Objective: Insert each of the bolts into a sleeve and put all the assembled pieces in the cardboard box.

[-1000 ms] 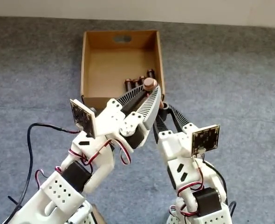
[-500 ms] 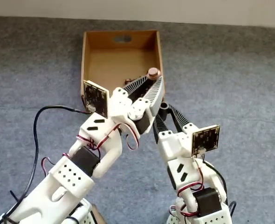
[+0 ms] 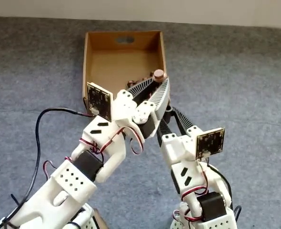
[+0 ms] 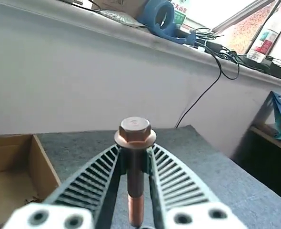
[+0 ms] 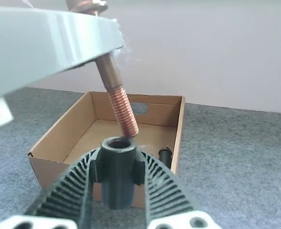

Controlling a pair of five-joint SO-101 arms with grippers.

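Note:
My left gripper [image 3: 158, 85] is shut on a copper bolt [image 4: 134, 167], head up, held over the near right corner of the cardboard box [image 3: 95, 52]. The bolt head [image 3: 158, 74] shows at the fingertips from above. My right gripper [image 5: 115, 164] is shut on a dark sleeve [image 5: 116, 176] held upright just below. The bolt's threaded end [image 5: 123, 114] slants down and its tip meets the sleeve's open mouth. Assembled pieces [image 5: 165, 156] lie inside the box near its front wall.
Grey carpet [image 3: 235, 71] covers the table around the box. The box's near wall [image 5: 59, 171] stands just beyond the sleeve. A black cable [image 3: 38, 143] loops off the left arm on the left side.
The left arm shifted slightly forward and to the right, keeping the bolt above the sleeve. The right arm kept still.

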